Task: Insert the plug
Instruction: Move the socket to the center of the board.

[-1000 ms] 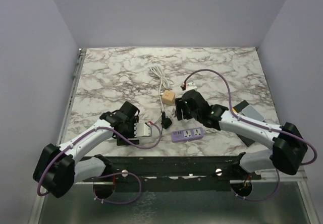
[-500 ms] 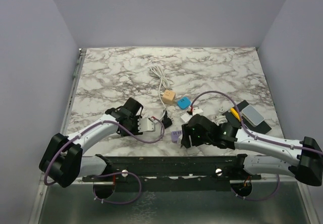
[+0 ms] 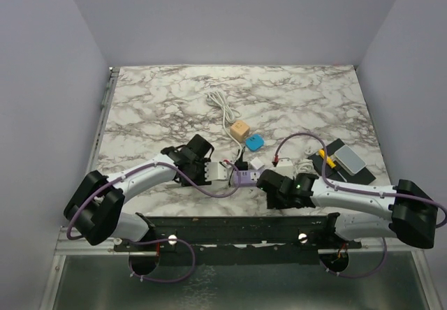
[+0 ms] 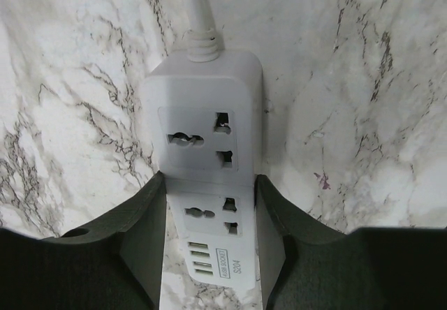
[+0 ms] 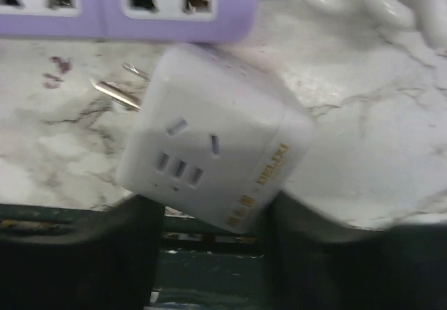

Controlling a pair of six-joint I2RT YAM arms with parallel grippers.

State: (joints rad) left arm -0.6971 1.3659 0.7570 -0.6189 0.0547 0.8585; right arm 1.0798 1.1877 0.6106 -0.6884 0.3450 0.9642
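Not plugged in yet. Holding the plug (image 5: 209, 156), a white cube adapter, in the right tool (image 5: 209, 211), closed onto its body from both sides and no further. Carrying it tilted over the counter (image 5: 363, 135), with the two flat prongs (image 5: 115, 92) aimed up and left toward the power strip (image 5: 174, 6) but stopping short of it (no metal inside any slot, as far as the right wrist view shows). Bracing another, white strip with the left tool (image 4: 209, 182), closed down to the strip's width, with fingers (image 4: 133, 219) against both long sides near the USB end. Lying flat on the marble, sockets facing up, cord leaving at the far end. From above, the purple strip is sitting between the two arms near the front edge, with the plug just beside it.

Done, judging by this: pickup of the plug, steadying of the white strip, rough approach. Left to do: turning the cube so the prongs point down at a socket face, lining them up with its slots, then pushing straight in until seated.
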